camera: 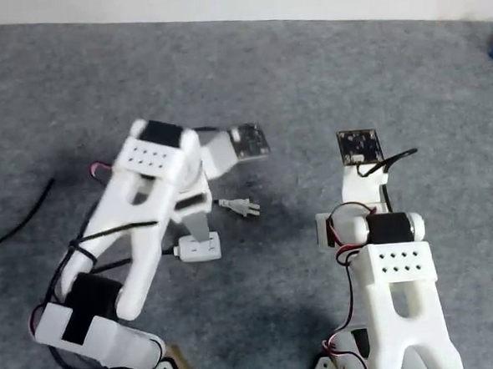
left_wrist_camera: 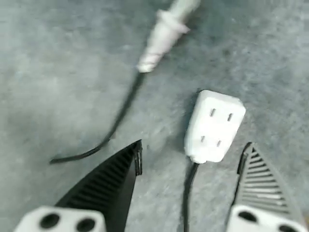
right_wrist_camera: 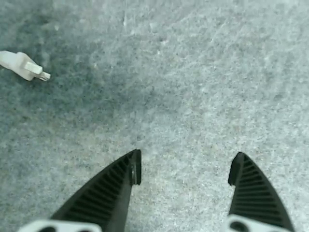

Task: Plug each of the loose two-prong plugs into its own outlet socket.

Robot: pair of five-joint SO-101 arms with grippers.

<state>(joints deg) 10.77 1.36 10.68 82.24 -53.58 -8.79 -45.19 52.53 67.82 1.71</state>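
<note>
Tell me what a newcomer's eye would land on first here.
The white outlet block lies on the grey carpet, just ahead of the open left gripper. A loose two-prong plug lies nearby, unplugged, while the open right gripper hangs over bare carpet.

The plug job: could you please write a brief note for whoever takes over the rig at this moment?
Left hand: open, empty, framing the near end of the white outlet block.
Right hand: open, empty, above bare grey carpet.
Two-prong plug: lying loose on the carpet beside the outlet block, apart from it.
Done: nothing is plugged in; the block's visible sockets are empty.
Left: pick up the plug and seat it in a socket.
</note>
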